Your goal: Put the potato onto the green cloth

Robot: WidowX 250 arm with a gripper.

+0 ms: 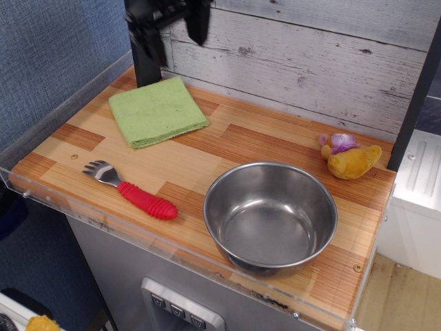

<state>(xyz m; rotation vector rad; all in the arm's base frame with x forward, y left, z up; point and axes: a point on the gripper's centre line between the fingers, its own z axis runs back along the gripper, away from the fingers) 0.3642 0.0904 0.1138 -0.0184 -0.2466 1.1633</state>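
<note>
Top left of frame: we see the gripper (176,17), black, partly cut off by the upper edge; fingers spread apart, nothing held. Just below it, upper left, the green cloth (157,111) lies flat on the wooden table (227,148). Far right, mid-height: the potato (350,160), purple tuft toward the wall, well apart from cloth & gripper. Lower centre: steel bowl (270,218), upright. Left of it: fork (131,191) w/ red handle.
</note>
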